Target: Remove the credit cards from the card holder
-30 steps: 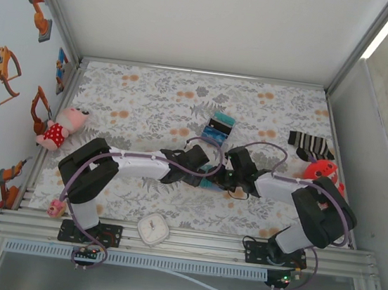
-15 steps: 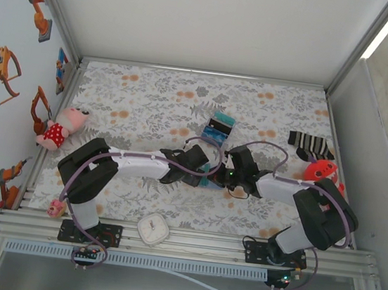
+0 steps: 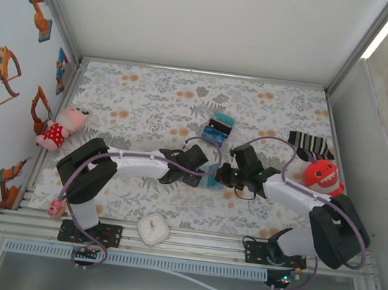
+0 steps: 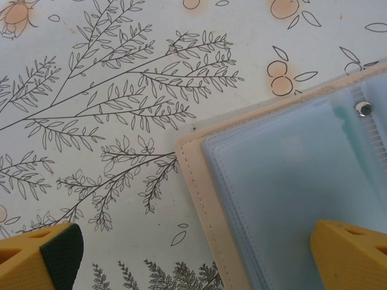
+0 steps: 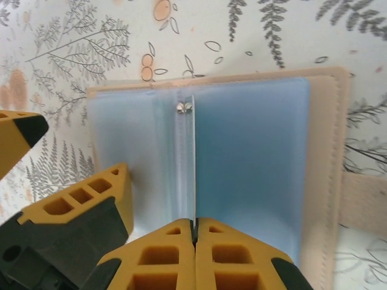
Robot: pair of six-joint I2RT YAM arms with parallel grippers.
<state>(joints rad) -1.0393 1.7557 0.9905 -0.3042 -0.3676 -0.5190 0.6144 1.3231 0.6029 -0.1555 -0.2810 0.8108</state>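
The right gripper is clenching tight, perhaps nipping a floppy, slippery sleeve at the spine of the light card holder, while the left gripper is gaping wide over it.

Item, right gripper: a second ago I had its jaws slightly apart; they now press together over the centre fold of the card holder. Item, right arm: I see it swung out, with the elbow lower and nearer the right edge of the tabletop than before. Item, red toy: formerly half covered by that arm, now fully exposed.
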